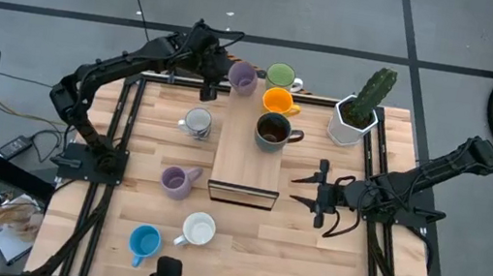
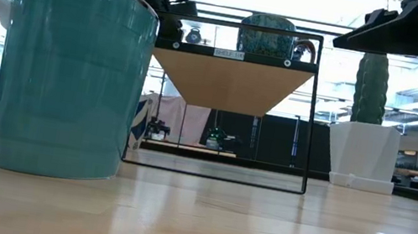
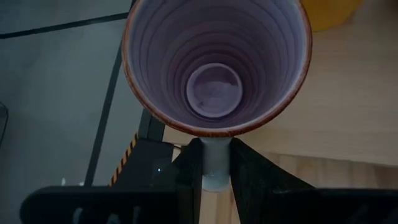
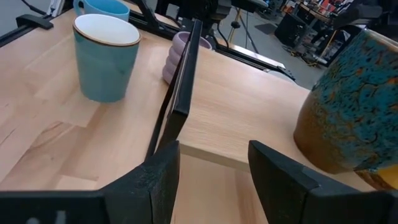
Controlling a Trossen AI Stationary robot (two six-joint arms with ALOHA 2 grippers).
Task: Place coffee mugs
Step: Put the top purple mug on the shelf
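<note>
Two arms work over the bench [image 1: 307,255]. The left tool [image 1: 220,73] grips a lilac mug [image 1: 243,79] by its handle at the bench's far edge, beside the green mug [image 1: 281,75] and the orange mug [image 1: 277,101]. The right tool [image 1: 305,193] hovers with fingers half open, holding nothing, just beside the wooden shelf [image 1: 247,163], where the dark brown mug [image 1: 273,131] stands.

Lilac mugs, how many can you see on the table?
2. One lilac mug is at the far edge, held by its handle in the left pincer; the other lilac mug lies tipped left of the wooden shelf. None seems hidden.
</note>
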